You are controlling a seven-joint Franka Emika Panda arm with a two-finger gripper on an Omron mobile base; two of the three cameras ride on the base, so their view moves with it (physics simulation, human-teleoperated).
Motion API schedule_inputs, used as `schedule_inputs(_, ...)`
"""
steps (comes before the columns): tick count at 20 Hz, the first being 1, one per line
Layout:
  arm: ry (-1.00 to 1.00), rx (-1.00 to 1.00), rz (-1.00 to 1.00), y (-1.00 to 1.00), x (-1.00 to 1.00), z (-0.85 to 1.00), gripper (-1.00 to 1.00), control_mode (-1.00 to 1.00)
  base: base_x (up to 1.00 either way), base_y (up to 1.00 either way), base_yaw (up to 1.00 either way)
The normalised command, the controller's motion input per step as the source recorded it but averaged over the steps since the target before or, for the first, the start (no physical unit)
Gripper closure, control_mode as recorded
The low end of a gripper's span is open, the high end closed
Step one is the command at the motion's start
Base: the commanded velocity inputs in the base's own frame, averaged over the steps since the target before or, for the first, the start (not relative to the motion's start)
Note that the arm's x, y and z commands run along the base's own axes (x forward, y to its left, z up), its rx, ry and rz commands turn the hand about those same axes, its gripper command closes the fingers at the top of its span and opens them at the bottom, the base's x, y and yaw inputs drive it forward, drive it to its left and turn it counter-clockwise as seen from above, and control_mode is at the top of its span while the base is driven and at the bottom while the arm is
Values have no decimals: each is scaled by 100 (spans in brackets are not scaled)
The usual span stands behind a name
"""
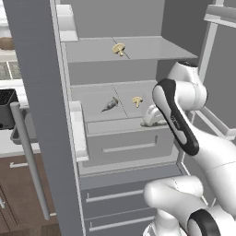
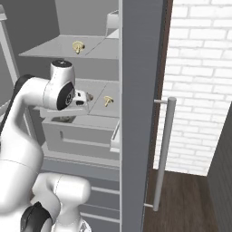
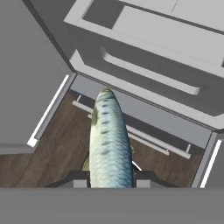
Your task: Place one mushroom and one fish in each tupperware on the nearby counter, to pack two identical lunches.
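My gripper point(image 3: 111, 180) is shut on a silvery grey-green fish point(image 3: 109, 140), which points away from the hand, down towards the wooden floor in front of the fridge drawers. In the left base view my white hand point(image 1: 152, 117) hangs just before the middle shelf, partly behind the forearm. A second fish point(image 1: 109, 105) lies on that shelf beside one mushroom point(image 1: 137, 101) point(image 2: 108, 100). Another mushroom point(image 1: 119, 49) point(image 2: 78, 46) sits on the shelf above. At far left a grey tupperware edge point(image 1: 17, 134) seems to rest on the counter point(image 1: 9, 144).
The fridge stands open; its grey door point(image 1: 39, 115) with a long bar handle point(image 1: 30, 156) hangs between the shelves and the counter. A black toaster point(image 1: 6, 109) is on the counter. The other door point(image 2: 140, 113) and a brick wall point(image 2: 199, 81) close the right side.
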Motion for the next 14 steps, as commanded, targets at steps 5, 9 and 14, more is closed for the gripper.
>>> schedule_inputs(5, 0, 0, 0, 0, -5, 0, 100, -100, 0, 0, 0)
schedule_inputs(9, 0, 0, 0, 0, -1, 0, 100, 100, -8, 0, 0)
schedule_inputs(14, 0, 0, 0, 0, 0, 0, 100, 100, -18, 0, 0)
